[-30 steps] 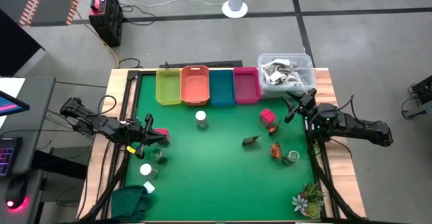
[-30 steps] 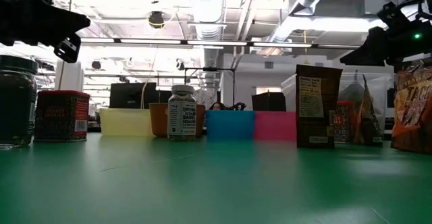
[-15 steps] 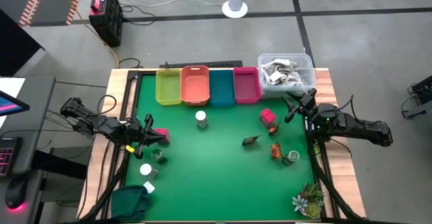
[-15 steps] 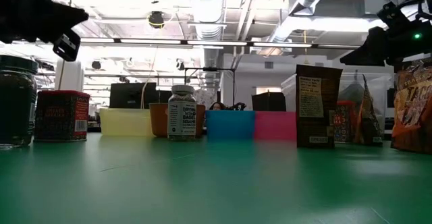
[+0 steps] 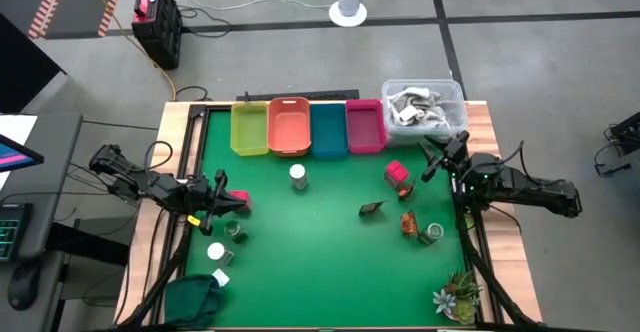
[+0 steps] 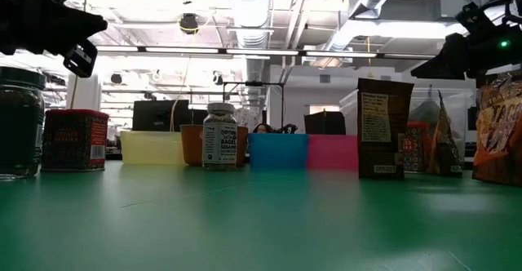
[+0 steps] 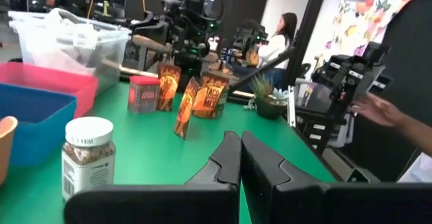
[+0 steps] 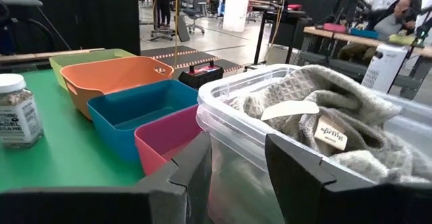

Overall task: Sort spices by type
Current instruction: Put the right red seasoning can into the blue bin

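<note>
The spices stand scattered on the green mat (image 5: 320, 262). There are white-capped jars (image 5: 298, 175) (image 5: 216, 253), pink-red boxes (image 5: 397, 173) (image 5: 241, 195), brown-orange pouches (image 5: 372, 209) (image 5: 408, 222) and dark green jars (image 5: 432, 234) (image 5: 237, 232). My left gripper (image 5: 230, 204) hovers shut and level at the mat's left edge, above the nearby pink-red box (image 6: 75, 140), touching nothing. My right gripper (image 5: 432, 162) hovers open at the right edge, level. It points at the clear tub (image 8: 304, 129), with nothing between its fingers.
Along the far edge stand a yellow bin (image 5: 249, 127), an orange bin (image 5: 288, 125), a blue bin (image 5: 328, 129) and a pink bin (image 5: 365, 125). The clear tub of grey cloth (image 5: 423, 107) sits at the far right. A small plant (image 5: 458, 295) and a green cloth (image 5: 195, 297) lie at the near corners.
</note>
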